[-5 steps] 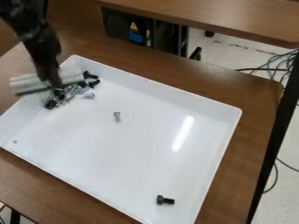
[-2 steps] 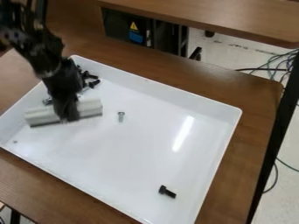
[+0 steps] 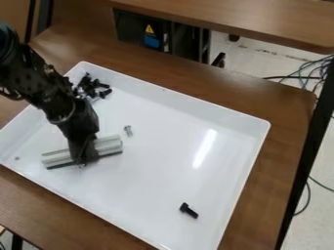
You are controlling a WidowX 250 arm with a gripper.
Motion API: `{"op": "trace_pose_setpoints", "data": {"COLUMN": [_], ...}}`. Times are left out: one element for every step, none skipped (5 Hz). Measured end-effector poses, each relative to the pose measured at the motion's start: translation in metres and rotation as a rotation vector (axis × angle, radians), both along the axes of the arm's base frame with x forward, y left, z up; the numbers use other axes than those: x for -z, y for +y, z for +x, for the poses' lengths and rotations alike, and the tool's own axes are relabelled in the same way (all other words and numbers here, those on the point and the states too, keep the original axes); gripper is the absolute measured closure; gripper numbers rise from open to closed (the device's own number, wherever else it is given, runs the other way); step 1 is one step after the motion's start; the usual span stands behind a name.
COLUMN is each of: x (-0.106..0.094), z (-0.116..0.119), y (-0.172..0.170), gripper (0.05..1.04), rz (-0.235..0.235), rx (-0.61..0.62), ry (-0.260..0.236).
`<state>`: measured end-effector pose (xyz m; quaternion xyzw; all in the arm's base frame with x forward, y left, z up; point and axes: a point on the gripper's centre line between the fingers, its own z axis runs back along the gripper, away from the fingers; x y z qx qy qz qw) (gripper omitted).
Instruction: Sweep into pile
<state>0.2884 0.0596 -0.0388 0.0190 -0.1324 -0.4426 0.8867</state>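
The gripper (image 3: 83, 158) hangs over the left part of the white tray (image 3: 159, 105), clenched around a pale grey bar (image 3: 110, 145) with a dark lower edge. It grasps the bar near its middle, so that one end sticks out to the left and the other to the right, the right end lying slightly farther off. The black arm (image 3: 42, 85) slants down to it from the far left.

Just beyond the bar's right end, a single silvery screw (image 3: 128, 131) lies by itself on the tray floor. Farther off, in the tray's far left corner, dark screws (image 3: 101, 89) sit bunched together, partly behind the arm, with something silvery at their near side. A lone black bolt (image 3: 188, 210) lies well apart from them, toward the tray's near right. A small speck (image 3: 17, 158) marks the tray at the left.

The tray rests on a brown wooden table (image 3: 277, 146). Another wooden tabletop (image 3: 261, 27) stands at the far side, and dark cables (image 3: 313, 73) lie on the pale floor (image 3: 251, 61) at the right.
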Motion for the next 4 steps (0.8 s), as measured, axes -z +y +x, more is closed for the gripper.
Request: {"op": "trace_pose_setpoints", "data": {"x": [0.002, -0.009, -0.05, -0.081], "z": [-0.003, -0.014, -0.019, -0.021], "y": [-0.002, -0.006, -0.004, -0.021], "gripper": [0.683, 0.364, 0.093, 0.072], "rz": [-0.003, -0.01, 0.047, 0.15], "rx": [0.026, 0.004, -0.098, -0.138], "ry": [-0.013, 0.022, 0.039, 0.082]}}
